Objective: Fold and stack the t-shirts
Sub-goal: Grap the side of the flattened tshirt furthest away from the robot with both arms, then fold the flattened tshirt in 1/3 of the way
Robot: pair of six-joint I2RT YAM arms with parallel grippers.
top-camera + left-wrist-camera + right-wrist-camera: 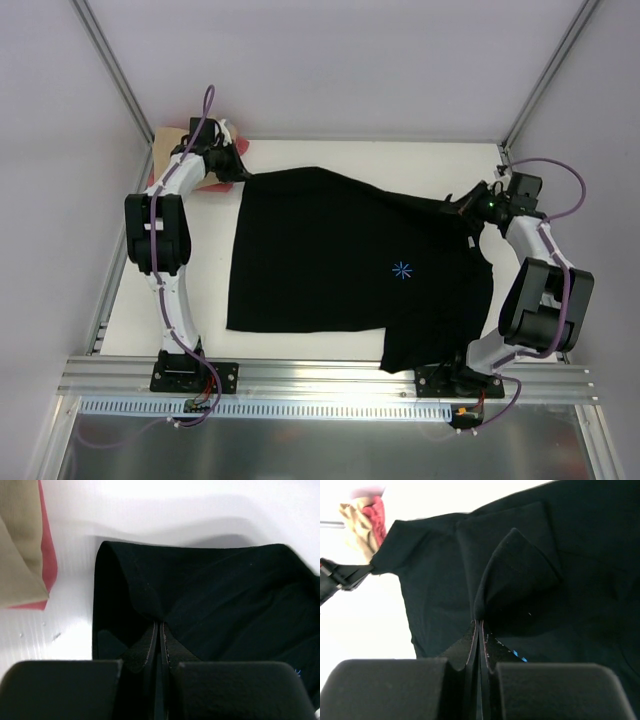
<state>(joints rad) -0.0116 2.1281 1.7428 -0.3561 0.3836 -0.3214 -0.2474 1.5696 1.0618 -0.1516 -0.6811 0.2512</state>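
Nearest the arms, the black t-shirt (320, 260) lies spread on the white table (130, 290), chest side up, its light-blue starburst mark (402, 269) showing. The near right part of it reaches down to the metal rail by the right arm's base; any pull away from there could catch that loose cloth on the mount and skew the fold. The fabric is soft, matte and limp, with shallow creases running towards both held points.

Further back, the left gripper (159, 630) has its jaws pressed together on a thin fold at the shirt's far left edge, and the right gripper (479, 627) pinches a small peaked fold at the far right, possibly a sleeve or shoulder, though dark cloth on dark cloth makes that hard to read. Both bites look shallow, so a quick or uneven lift may let the cloth slide out.

Farthest off, the tan shirt (17, 545) lies over the pink-red shirt (47, 555) just beside the left gripper; a sideways sweep could drag that pile
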